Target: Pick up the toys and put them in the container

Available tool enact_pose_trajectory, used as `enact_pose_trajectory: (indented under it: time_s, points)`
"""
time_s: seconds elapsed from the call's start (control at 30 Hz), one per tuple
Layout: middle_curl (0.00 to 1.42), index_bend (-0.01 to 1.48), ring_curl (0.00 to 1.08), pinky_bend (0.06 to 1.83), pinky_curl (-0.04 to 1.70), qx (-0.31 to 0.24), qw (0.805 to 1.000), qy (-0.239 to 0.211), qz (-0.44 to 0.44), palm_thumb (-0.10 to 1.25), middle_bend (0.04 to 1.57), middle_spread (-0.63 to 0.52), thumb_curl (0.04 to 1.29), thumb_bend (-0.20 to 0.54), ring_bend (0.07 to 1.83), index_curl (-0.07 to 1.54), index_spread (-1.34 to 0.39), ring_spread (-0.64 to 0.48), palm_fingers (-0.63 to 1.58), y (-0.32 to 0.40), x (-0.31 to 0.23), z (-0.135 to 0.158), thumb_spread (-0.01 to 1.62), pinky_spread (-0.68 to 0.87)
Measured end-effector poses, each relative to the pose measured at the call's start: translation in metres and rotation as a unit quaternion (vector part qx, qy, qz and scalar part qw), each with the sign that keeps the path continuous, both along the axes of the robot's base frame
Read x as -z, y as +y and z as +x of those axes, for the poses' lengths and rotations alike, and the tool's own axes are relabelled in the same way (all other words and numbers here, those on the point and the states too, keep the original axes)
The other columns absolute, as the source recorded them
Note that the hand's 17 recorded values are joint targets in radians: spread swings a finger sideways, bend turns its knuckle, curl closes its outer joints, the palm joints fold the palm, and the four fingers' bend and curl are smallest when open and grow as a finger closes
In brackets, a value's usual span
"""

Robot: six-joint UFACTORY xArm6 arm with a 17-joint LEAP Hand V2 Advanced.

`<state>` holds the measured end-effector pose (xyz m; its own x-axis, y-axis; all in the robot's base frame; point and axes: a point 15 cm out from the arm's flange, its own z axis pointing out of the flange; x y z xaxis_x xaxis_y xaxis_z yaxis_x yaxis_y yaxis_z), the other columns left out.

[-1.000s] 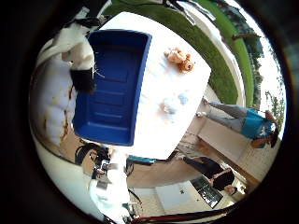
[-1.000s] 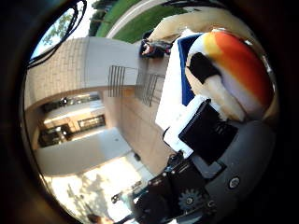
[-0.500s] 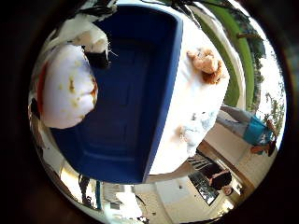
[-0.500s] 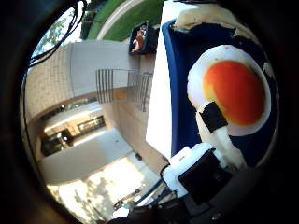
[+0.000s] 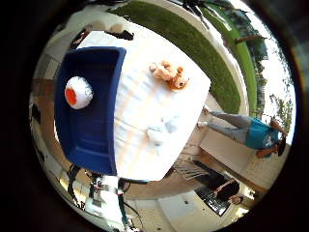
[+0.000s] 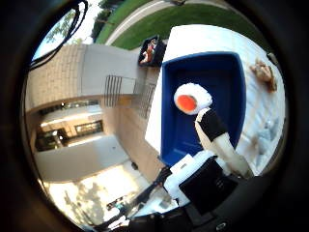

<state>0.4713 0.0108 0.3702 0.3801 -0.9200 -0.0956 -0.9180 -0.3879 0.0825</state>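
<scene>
Pulled back from the container since half a second ago: blue container (image 5: 87, 140) now smaller at left of the little-finger view, white-and-orange round toy (image 5: 78, 92) lying loose inside it, apart from the palm. Farther right on the white table (image 5: 140, 121): tan plush toy (image 5: 170, 75) at upper centre, small pale blue-white toy (image 5: 161, 129) below it. Hand (image 6: 212, 159) open, a finger extended straight toward the container, gripping nothing.
</scene>
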Motion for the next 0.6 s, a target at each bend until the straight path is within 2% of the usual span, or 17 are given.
enact_pose_trajectory:
  time_s: [0.13,0.23,0.4,0.57,0.6]
  points:
    - [0.32,0.16,0.31,0.69,0.27,0.015,0.999,0.008,-0.039,0.72,0.16,0.05,0.42,-0.031,0.38,0.27,-0.42,0.29,-0.05,-0.07,0.006,-0.004,1.12,0.46]
    - [0.31,0.16,0.32,0.68,0.27,0.033,0.998,0.032,-0.036,0.72,0.16,0.05,0.42,-0.03,0.38,0.27,-0.41,0.29,-0.05,-0.111,0.029,-0.007,1.12,0.46]
    - [0.31,0.17,0.31,0.57,0.24,0.041,0.994,0.092,-0.03,0.72,0.16,0.04,0.4,-0.028,0.35,0.26,-0.41,0.28,-0.06,-0.146,0.095,-0.005,1.11,0.44]
    - [0.3,0.17,0.31,0.5,0.22,0.033,0.991,0.112,-0.06,0.73,0.16,0.04,0.39,-0.027,0.32,0.26,-0.41,0.27,-0.05,-0.173,0.144,0.007,1.11,0.43]
    - [0.3,0.17,0.31,0.5,0.22,0.013,0.986,0.14,-0.09,0.73,0.16,0.04,0.39,-0.027,0.32,0.26,-0.41,0.27,-0.05,-0.174,0.179,0.011,1.11,0.43]
